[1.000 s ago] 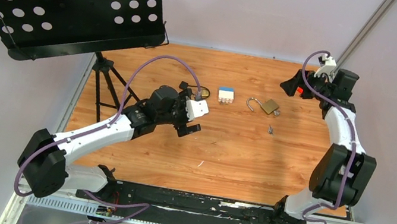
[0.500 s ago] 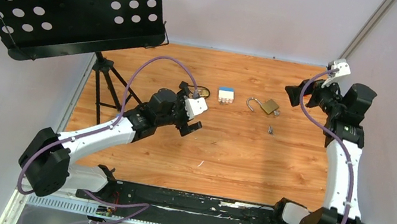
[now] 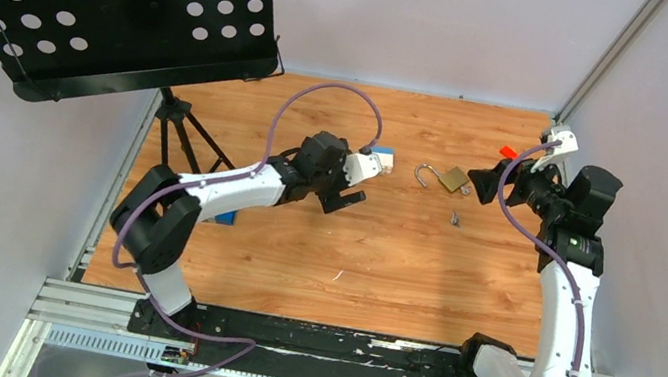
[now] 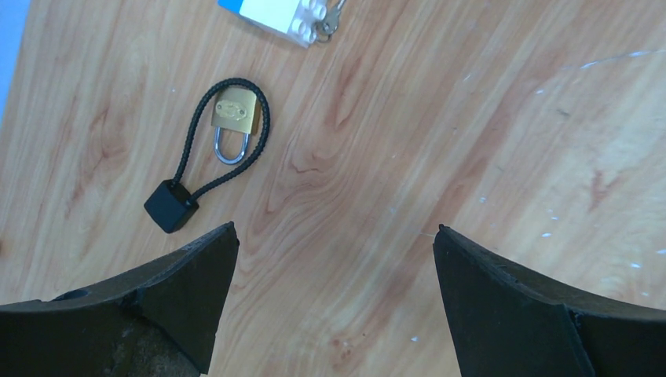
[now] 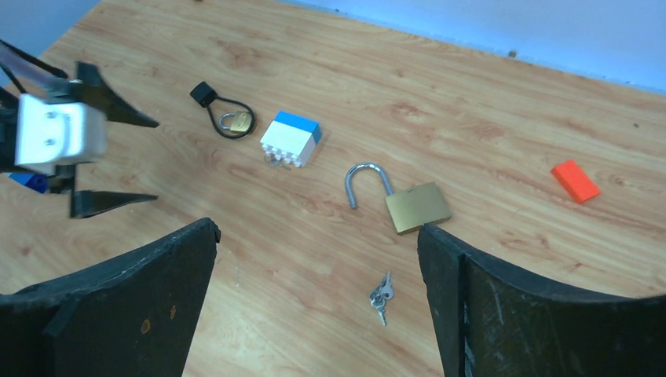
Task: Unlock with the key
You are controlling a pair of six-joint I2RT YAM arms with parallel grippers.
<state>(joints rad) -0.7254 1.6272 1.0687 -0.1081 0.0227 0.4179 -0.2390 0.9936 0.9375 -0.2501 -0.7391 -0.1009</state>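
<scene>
Bright, even light, soft faint shadows (wrist views slightly grainy).

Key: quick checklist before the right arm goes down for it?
1. Key lying loose on the bare table, nothing on top of it: ok.
2. Right jaws wide open, empty: ok.
3. Left jaws wide open, empty: ok.
4. Large brass padlock lies apart from the key, not touching it: ok. Its shackle is already swung open.
5. Small brass padlock has its shackle seated and is ringed by the black cable: ok as a target. Whether it is locked: cannot tell.
6. Which lock this key fits: cannot tell.
</scene>
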